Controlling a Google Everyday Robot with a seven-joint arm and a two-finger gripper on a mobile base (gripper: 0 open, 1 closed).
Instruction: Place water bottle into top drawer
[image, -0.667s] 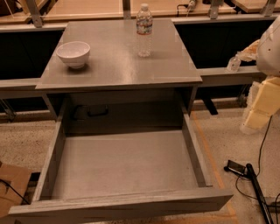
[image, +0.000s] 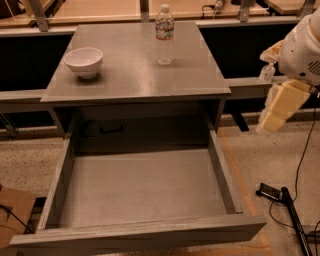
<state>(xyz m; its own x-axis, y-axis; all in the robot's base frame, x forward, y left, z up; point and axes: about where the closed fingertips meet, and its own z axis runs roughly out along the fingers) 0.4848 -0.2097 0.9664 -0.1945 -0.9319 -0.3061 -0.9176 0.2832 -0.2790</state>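
The water bottle (image: 164, 35), clear with a white cap and a reddish-white label, stands upright about halfway back on the grey cabinet top (image: 135, 75), right of centre. The top drawer (image: 140, 187) is pulled fully out below it, and its flat grey bottom is bare. My gripper (image: 276, 112), cream-coloured under the white arm (image: 302, 45), hangs in the air at the right of the cabinet. It is well above the cabinet's top edge, well apart from the bottle, and holds nothing that I can see.
A white bowl (image: 84, 61) sits on the left of the cabinet top. A small clear bottle (image: 266, 73) stands on the ledge behind my gripper. A black cable and device (image: 280, 195) lie on the floor at the right. Cardboard (image: 12, 210) lies at the lower left.
My gripper has moved a little to the left, closer to the cabinet's right side. The bottle, bowl and drawer have not moved.
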